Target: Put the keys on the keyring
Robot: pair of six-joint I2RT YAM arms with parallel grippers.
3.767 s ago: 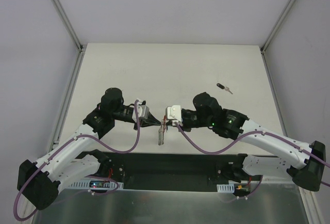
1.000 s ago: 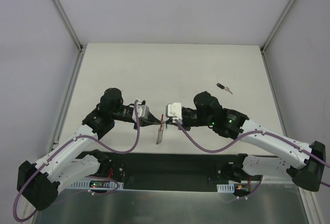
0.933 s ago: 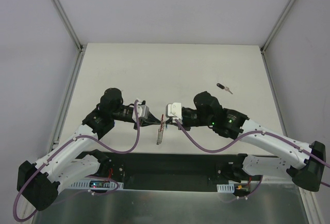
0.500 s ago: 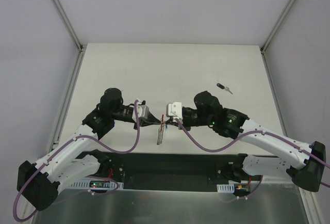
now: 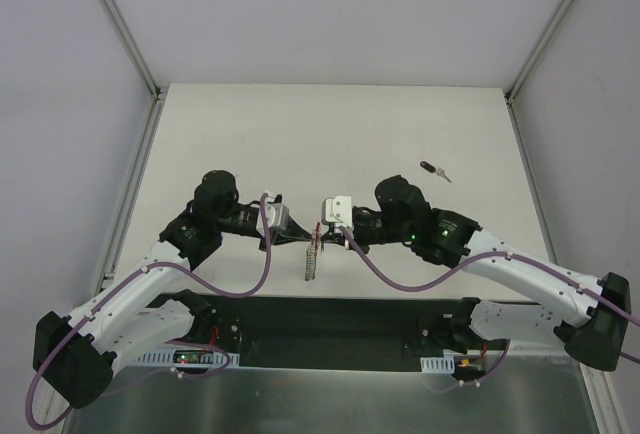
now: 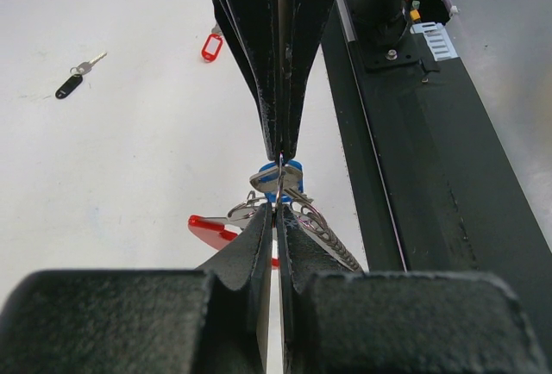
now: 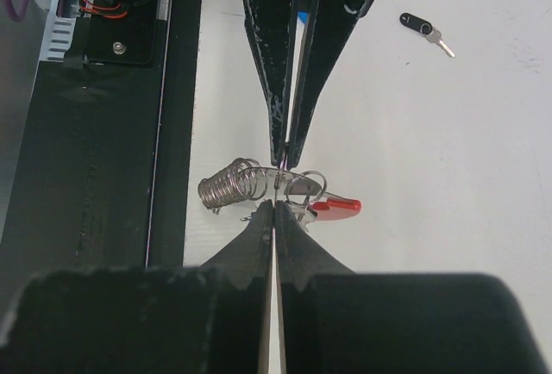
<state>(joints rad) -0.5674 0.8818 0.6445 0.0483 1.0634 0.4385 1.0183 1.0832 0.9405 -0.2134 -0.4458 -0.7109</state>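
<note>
The keyring (image 5: 312, 259) hangs between my two gripper tips above the table's near edge. It shows as a silver chain coil (image 7: 231, 186) with a red segment (image 7: 336, 207) and split rings. My left gripper (image 6: 278, 210) is shut on a thin ring of it, with the chain (image 6: 332, 240) and red segment (image 6: 210, 231) just beyond. My right gripper (image 7: 274, 203) is shut tip to tip against the left one, pinching at the blue-headed key (image 6: 279, 179). A black-headed key (image 5: 433, 169) lies loose at the right. A red-tagged key (image 6: 211, 46) lies beyond.
The black base rail (image 5: 330, 314) runs along the near edge right under the hanging chain. The white table (image 5: 330, 134) stretches behind the grippers. Metal frame posts (image 5: 120, 24) stand at both far corners. Purple cables (image 5: 400, 279) loop from both wrists.
Almost nothing. My right wrist has hardly moved and the chain hangs as before. Both grippers stay shut, tip to tip.
</note>
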